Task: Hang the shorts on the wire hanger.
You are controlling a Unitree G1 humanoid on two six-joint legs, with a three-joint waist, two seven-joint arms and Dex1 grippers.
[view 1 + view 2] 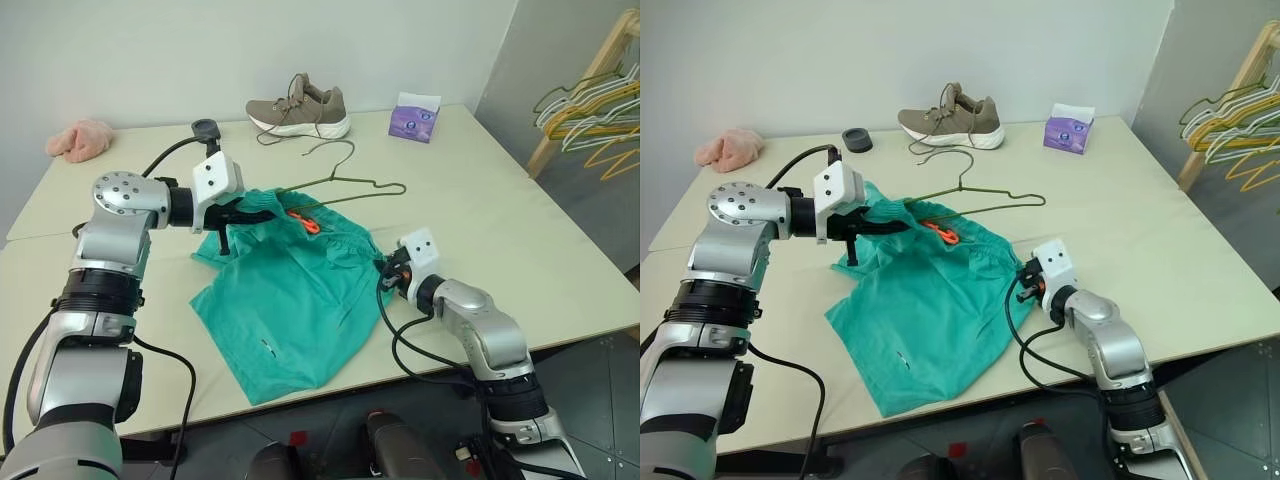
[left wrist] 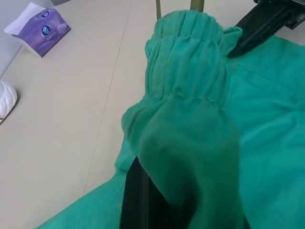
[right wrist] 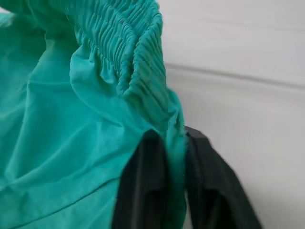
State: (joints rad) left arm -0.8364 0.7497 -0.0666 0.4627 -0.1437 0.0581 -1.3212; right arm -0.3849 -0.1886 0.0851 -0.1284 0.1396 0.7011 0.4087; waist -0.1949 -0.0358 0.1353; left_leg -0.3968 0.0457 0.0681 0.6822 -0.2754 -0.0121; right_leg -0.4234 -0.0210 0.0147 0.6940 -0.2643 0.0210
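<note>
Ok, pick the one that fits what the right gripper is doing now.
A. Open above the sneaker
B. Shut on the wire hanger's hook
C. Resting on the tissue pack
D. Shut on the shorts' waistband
D. The right wrist view shows the right gripper with its two black fingers closed on the gathered elastic edge of the teal shorts, apart from the wire hanger further back on the table.

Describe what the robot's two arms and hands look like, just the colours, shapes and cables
Both arms are silver-grey metal with rounded joints and black ribbed bands. The left arm's joint cap is dotted with small holes. Each wrist carries a white boxy block. Black cables loop alongside each arm. The left hand and right hand each have two black fingers.
</note>
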